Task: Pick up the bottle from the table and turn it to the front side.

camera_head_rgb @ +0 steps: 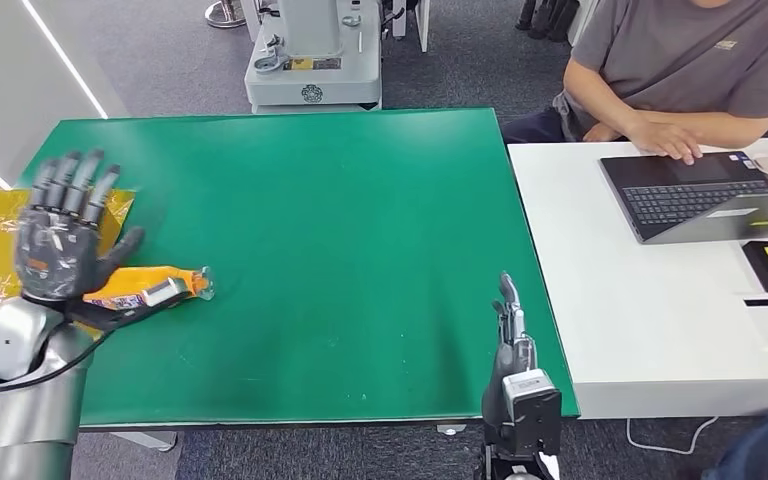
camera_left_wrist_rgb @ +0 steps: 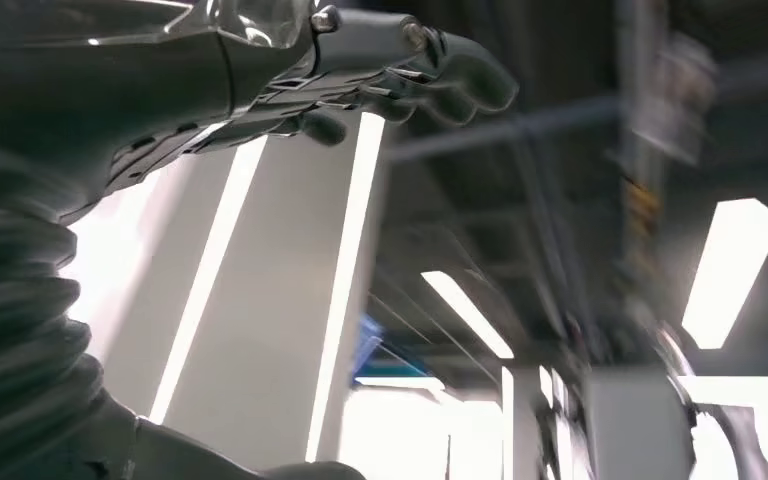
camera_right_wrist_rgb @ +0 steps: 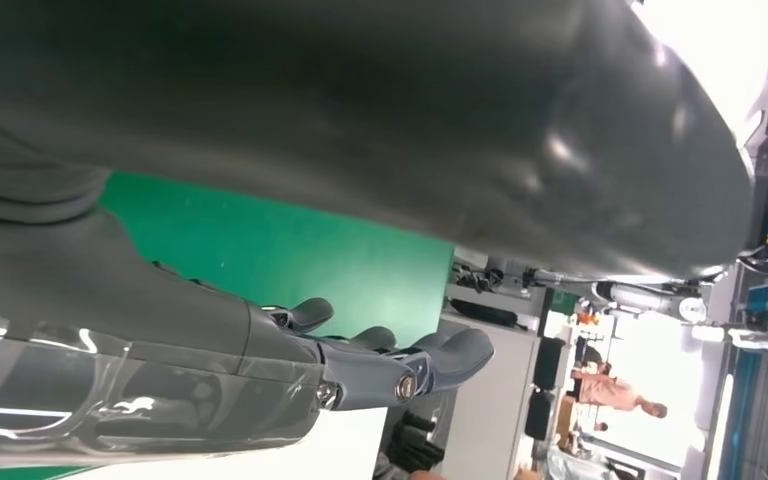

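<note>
The orange bottle (camera_head_rgb: 145,286) is lying on its side near the left edge of the green worktop (camera_head_rgb: 340,250), long axis running left-right, its clear cap end pointing right. The left hand (camera_head_rgb: 60,240) is hovering above it, fingers spread, holding nothing. The right hand (camera_head_rgb: 511,330) is raised at the worktop's near edge, fingers extended and empty; label writing is too blurred to read.

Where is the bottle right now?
In the head view, the bottle lies on its side at the green table's left edge, just below the raised left hand.

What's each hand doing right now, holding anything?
Left hand: open, fingers spread, raised above the orange bottle lying on the table; holding nothing.
Right hand: open, fingers straight, empty, at the table's near edge.
</note>
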Available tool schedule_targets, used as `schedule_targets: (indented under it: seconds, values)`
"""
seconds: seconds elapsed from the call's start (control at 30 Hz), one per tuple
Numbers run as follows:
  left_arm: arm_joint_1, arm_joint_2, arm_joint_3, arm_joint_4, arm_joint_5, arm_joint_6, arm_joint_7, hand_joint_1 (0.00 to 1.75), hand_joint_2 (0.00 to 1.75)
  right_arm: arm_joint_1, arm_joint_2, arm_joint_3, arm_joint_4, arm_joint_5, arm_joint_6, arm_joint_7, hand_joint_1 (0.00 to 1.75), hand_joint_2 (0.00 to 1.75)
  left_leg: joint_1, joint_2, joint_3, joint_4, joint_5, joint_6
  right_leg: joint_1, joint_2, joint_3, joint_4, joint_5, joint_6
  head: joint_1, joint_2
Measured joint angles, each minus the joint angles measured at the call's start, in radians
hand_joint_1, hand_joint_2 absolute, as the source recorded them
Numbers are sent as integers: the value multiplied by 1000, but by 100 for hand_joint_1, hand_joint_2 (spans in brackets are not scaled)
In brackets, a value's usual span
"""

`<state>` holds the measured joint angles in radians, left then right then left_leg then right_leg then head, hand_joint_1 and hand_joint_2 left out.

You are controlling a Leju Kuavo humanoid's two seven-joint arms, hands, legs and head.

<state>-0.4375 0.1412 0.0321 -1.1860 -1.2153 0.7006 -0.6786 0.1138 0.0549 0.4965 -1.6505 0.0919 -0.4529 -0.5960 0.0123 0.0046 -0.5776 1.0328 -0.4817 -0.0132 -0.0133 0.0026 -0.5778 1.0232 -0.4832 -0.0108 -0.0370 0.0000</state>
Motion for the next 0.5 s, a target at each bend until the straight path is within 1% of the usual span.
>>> schedule_targets:
  seconds: [0.07, 0.17, 0.27, 0.37, 0.4, 0.43, 0.5]
  values:
    - [7, -24, 27, -100, 90, 1, -3, 0, 175, 2, 0, 0, 0, -1, -4, -2, 0, 0, 0, -1, 0, 0, 0, 0, 0, -1, 0, 0, 0, 0, 0, 0]
    - [16, -59, 44, -216, 231, 1, -4, 0, 175, 5, 0, 0, 1, -1, -11, -5, 0, 0, 0, -2, 0, 0, 0, 0, 0, -2, 0, 0, 0, 0, 0, 0]
    - [21, -111, 44, -308, 491, 1, -4, 0, 175, 9, 0, 0, 3, -7, -24, -13, 0, 0, 0, -2, 0, 0, 0, 0, 0, -2, 1, 0, 0, 0, 0, 0]
    - [35, -162, 21, -357, 752, -10, -4, 0, 175, 11, 0, 1, 7, -17, -39, -24, 0, 0, 0, -2, 0, 0, 0, 0, 0, -2, 1, -1, 0, 0, 0, 0]
    - [46, -173, 4, -363, 856, -37, -1, 0, 175, 12, -1, 2, 9, -21, -46, -28, 0, 0, 0, -2, 0, 0, 0, 0, 0, -2, 1, -1, 0, 0, 0, 0]
    - [61, -183, -18, -365, 990, -85, 5, 0, 175, 12, -1, 3, 10, -25, -54, -32, 0, 0, 0, -2, 0, 0, 0, 0, 0, -2, 1, -1, 0, 0, 0, 0]
    - [99, -199, -69, -362, 1327, -227, 34, 0, 175, 11, -1, 4, 13, -31, -66, -37, 0, 0, -1, -2, 0, 0, 0, 0, -1, -2, 1, -1, 0, 0, 0, 0]
